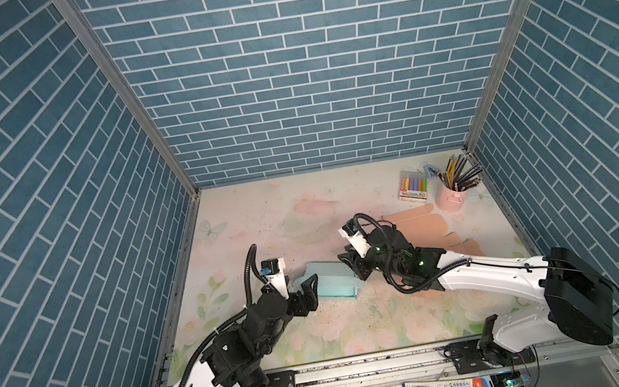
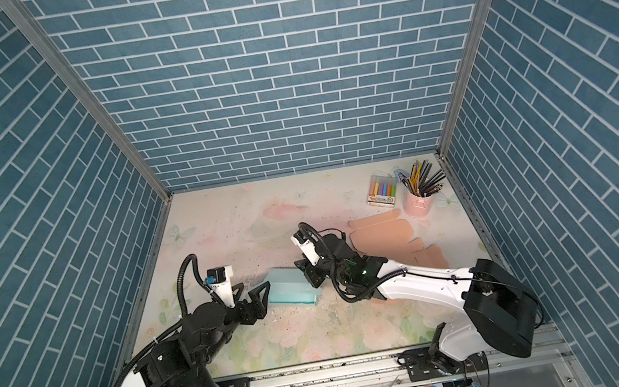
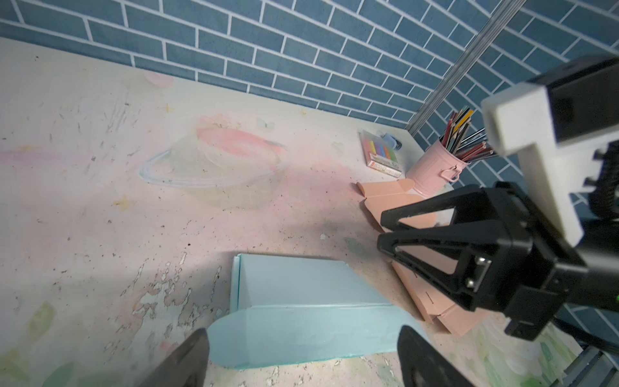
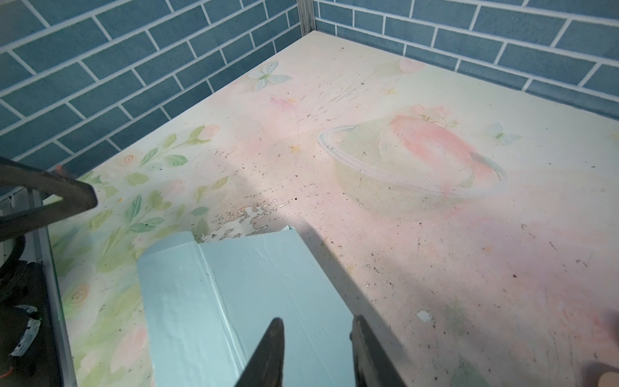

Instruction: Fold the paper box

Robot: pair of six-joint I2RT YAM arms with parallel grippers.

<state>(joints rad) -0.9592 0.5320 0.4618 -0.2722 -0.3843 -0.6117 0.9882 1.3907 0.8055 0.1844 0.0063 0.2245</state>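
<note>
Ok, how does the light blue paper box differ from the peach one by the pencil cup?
The light blue box is partly folded, with walls raised; the peach box lies nearly flat, unfolded. The light blue box sits mid-table; the peach box lies near the pink pencil cup, partly hidden under the right arm. Both are paper box blanks on the table.
</note>
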